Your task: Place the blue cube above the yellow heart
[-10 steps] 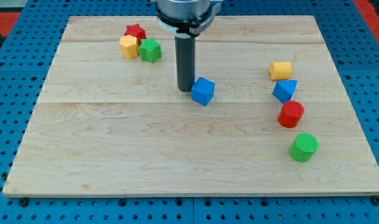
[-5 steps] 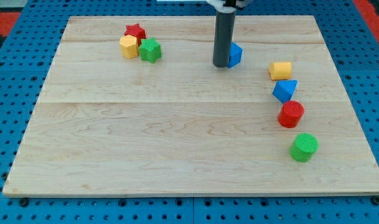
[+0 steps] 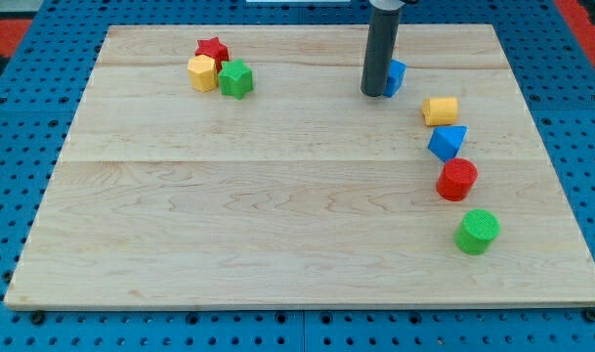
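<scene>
Camera view shows my tip, fingerless, touching the blue cube upper-left of the yellow heart; rightward nudge remains.

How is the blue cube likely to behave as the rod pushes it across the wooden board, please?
The blue cube looks rigid and flat-faced, so it should slide, not roll. My tip touches its left side off-centre, so it may twist. It seems small and probably light.

Bright, even light, sharp focus, only faint soft shadows.

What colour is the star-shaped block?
Red: the star sits at the camera view's top left.
</scene>
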You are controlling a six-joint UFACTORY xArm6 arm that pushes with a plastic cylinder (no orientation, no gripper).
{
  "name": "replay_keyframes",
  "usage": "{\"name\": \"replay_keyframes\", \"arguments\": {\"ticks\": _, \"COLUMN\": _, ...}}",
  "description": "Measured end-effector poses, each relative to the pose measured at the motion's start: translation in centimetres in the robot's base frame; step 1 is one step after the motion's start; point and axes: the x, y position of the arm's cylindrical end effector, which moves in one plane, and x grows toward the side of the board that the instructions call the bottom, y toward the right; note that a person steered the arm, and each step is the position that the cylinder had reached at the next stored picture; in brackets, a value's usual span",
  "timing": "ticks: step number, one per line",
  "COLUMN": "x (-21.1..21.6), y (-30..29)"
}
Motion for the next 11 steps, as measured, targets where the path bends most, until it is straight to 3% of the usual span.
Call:
{"name": "replay_keyframes", "arguments": {"ticks": 4, "x": -1.6, "y": -1.0}}
{"name": "replay_keyframes", "arguments": {"ticks": 7, "x": -2.0, "y": 3.0}}
{"name": "replay_keyframes", "arguments": {"ticks": 11, "x": -4.5, "y": 1.4}}
